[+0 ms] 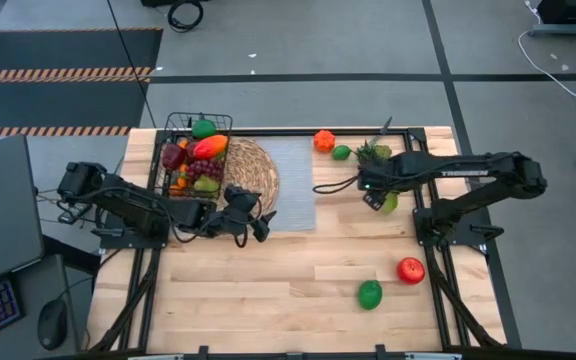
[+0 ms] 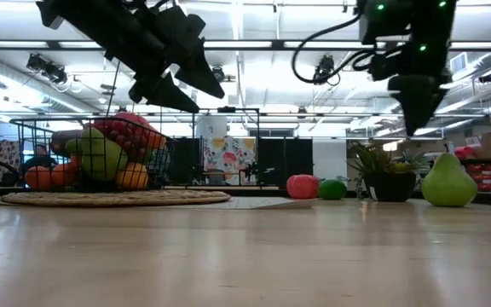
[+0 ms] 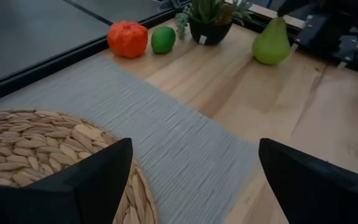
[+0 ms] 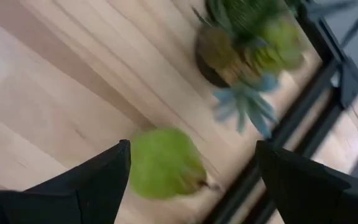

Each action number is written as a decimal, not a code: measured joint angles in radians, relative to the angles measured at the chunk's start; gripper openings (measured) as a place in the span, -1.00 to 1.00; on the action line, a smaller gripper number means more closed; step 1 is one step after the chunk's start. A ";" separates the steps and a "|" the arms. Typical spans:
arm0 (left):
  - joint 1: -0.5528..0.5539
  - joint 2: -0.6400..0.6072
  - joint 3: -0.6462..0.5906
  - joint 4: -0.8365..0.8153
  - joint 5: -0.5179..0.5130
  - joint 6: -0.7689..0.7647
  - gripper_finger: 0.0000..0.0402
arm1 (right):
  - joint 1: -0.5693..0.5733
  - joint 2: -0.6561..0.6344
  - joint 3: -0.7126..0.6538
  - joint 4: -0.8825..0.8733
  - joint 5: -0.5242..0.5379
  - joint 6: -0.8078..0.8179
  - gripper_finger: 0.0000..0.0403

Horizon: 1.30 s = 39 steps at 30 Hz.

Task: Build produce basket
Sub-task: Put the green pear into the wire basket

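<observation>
The black wire basket (image 1: 190,150) stands on the left part of the round woven mat (image 1: 253,170), heaped with produce (image 2: 101,153). My left gripper (image 1: 260,224) hovers open over the mat's near right rim (image 3: 48,149), with nothing between its fingers. A green pear (image 4: 165,163) lies on the wood at the right, also seen in the low view (image 2: 448,181). My right gripper (image 1: 375,198) hangs open above the pear, pointing steeply down (image 2: 418,111), clear of it. A red apple (image 1: 411,269) and a green fruit (image 1: 370,294) lie near the front right.
A grey placemat (image 3: 166,137) lies mostly to the right of the woven mat. An orange fruit (image 1: 324,140), a lime (image 1: 341,152) and a spiky potted plant (image 1: 373,152) stand at the far edge, the plant close behind the pear. Bare wood fills the table's near half.
</observation>
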<state>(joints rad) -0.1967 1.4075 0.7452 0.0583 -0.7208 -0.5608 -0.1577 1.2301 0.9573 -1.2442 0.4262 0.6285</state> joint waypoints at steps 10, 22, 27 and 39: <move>0.000 0.000 0.000 0.002 0.012 -0.004 0.78 | 0.000 -0.067 0.000 -0.173 -0.026 0.197 0.73; -0.034 0.000 0.000 0.016 0.011 -0.005 0.78 | -0.039 -0.066 -0.230 0.012 -0.165 0.155 0.73; -0.042 0.000 0.000 0.025 0.011 -0.010 0.78 | -0.061 -0.066 -0.310 0.117 -0.151 0.114 0.73; -0.043 0.000 0.000 0.026 0.011 -0.023 0.78 | -0.119 -0.066 -0.322 0.230 -0.145 0.044 0.73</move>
<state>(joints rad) -0.2401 1.4075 0.7450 0.0841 -0.7097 -0.5841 -0.2772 1.1637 0.6350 -1.0142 0.2814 0.6725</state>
